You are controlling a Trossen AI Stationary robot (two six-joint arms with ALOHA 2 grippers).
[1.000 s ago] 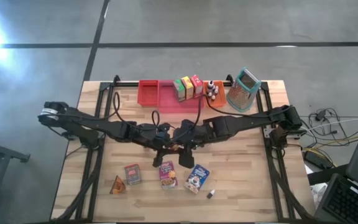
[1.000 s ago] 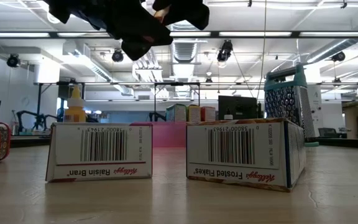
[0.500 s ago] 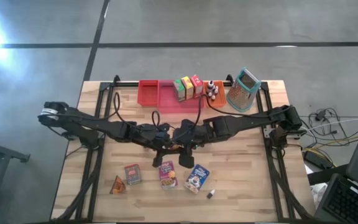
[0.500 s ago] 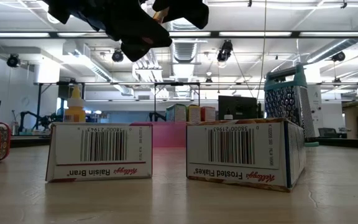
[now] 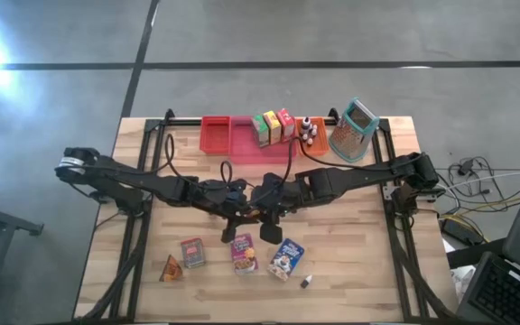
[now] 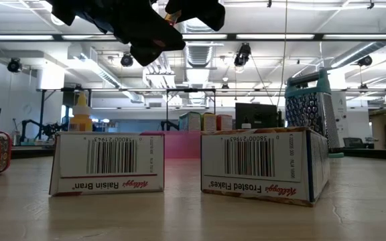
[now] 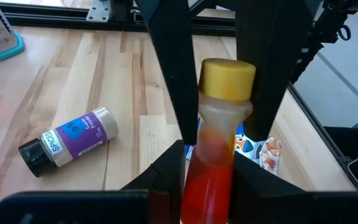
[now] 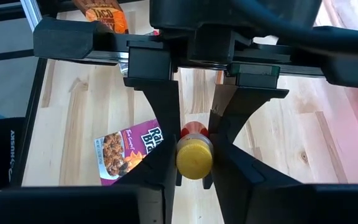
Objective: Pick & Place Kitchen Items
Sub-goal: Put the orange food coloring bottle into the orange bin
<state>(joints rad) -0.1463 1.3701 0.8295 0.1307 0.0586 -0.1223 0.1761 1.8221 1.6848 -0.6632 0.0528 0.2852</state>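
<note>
A small bottle [image 7: 213,149] with red contents and a yellow cap hangs above the middle of the table, between both grippers. My left gripper [image 7: 207,186] comes from the table's left and is shut on the bottle's body. My right gripper [image 8: 194,168] comes from the table's right and is shut around the cap. In the high view the two meet at the centre [image 5: 255,213]. Below them a Raisin Bran box [image 5: 243,253] and a Frosted Flakes box [image 5: 285,257] lie flat on the table. My left gripper pinches the bottle's red body [image 7: 209,177] between its two fingers. It comes from the table's left, slanting slightly down, with the bottle lying along the fingers. The bottle is clear of the table and its cap points away toward the right arm. My right gripper has the yellow cap [image 8: 194,157] between its two fingers [image 8: 166,168], one on each side. It comes from the table's right, slanting down, and meets the bottle end on, along its length. The bottle stays clear of the table.
Near the front lie a red and grey box [image 5: 191,252], an orange wedge [image 5: 170,268] and a spice jar [image 5: 306,282]. At the far edge stand a red bin [image 5: 216,134], upright boxes [image 5: 273,126], small bottles [image 5: 308,131] and a grater [image 5: 354,129].
</note>
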